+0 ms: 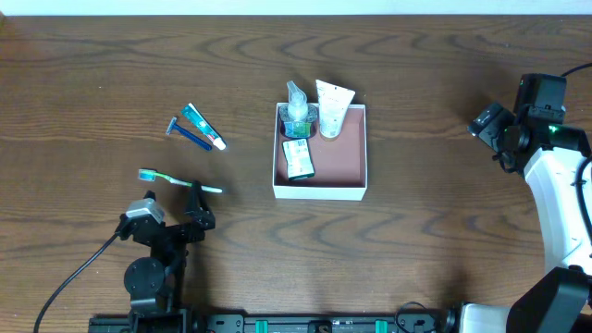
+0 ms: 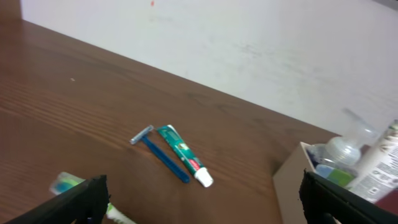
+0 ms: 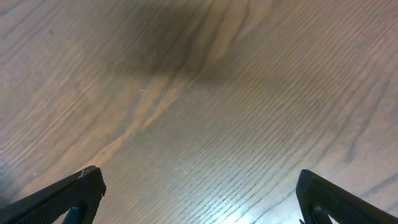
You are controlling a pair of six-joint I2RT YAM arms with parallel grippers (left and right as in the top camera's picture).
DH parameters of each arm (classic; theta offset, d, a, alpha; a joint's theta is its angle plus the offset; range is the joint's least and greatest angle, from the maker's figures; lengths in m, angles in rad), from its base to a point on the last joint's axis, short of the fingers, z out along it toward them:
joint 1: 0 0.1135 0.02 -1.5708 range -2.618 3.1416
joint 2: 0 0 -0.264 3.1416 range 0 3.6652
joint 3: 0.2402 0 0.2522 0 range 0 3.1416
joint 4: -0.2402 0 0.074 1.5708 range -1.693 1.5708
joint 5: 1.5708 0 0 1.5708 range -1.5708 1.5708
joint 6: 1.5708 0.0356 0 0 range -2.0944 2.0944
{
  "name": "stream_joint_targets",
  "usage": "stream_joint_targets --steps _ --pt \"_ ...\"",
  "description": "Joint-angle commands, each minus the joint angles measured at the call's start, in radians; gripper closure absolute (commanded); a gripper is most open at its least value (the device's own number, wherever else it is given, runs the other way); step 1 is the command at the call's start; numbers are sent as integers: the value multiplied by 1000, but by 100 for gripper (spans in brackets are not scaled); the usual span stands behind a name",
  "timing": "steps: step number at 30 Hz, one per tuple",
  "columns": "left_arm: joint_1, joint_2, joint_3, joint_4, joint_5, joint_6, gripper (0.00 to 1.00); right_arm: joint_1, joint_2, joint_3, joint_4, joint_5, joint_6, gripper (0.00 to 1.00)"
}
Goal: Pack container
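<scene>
Toothbrush (image 1: 180, 181) looks next, at twelve o'clock from my wide-spread left end effector (image 1: 174, 216). Container (image 1: 320, 194) waits at two o'clock.

- Overhead: even, soft light on the table (image 1: 92, 74); sharp throughout, shadows faint.
- Right wrist: broad dark shadow (image 3: 168, 43) ahead of the right gripper (image 3: 199, 179); pale glare (image 3: 233, 211) between its jaws.
- Left wrist: soft focus; the bottle (image 2: 345, 149) past one jaw of the left gripper (image 2: 203, 182) blurs.
</scene>
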Motion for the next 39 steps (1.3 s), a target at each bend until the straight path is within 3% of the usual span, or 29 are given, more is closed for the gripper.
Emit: stream_joint_targets --steps 1,7,19,25,29,35,39 --pt "-3 26 43 -50 86 -42 2 -7 3 5 -8 -16 -9 1" --pt "-3 219 239 -201 99 -64 2 -7 3 5 -13 -16 -9 1" --pt "-3 826 790 -671 99 -3 2 -7 3 5 -13 -14 -9 1" --pt "-3 916 796 -728 95 -3 2 -47 2 6 -5 48 -51 1" --pt "-3 946 796 -732 95 -4 2 -146 1 6 -21 -111 -62 1" --pt "-3 977 796 -706 96 -4 2 -254 2 6 -13 -307 -191 1" --pt "-3 997 796 -693 96 -4 2 -230 2 6 0 -309 -416 1"
